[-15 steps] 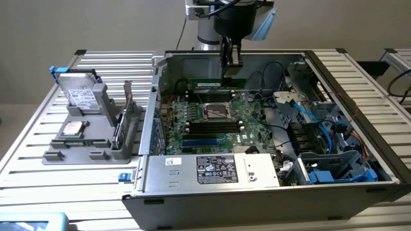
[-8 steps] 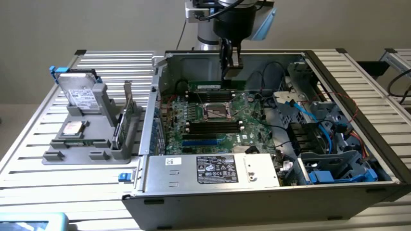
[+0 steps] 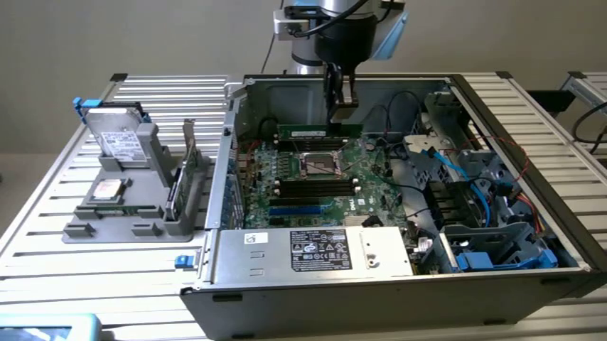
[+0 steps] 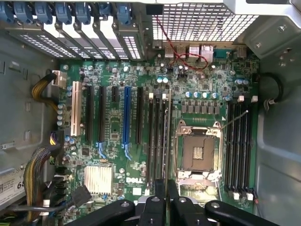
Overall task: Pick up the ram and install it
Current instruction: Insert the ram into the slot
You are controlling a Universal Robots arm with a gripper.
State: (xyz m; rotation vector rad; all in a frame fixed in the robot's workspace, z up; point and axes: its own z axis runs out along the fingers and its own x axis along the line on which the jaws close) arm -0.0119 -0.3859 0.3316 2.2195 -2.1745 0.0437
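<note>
End effector (image 3: 343,111) closed narrowly on ram (image 3: 303,132) — board held edgewise, motherboard (image 3: 368,162) slots just beneath it

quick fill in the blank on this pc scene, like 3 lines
1. The gripper is shut on the green ____.
2. It holds that stick over the ____ inside the open case.
3. The hard drive stands in a grey holder on the exterior view's ____ of the case.

Missing words: ram; motherboard; left.
</note>
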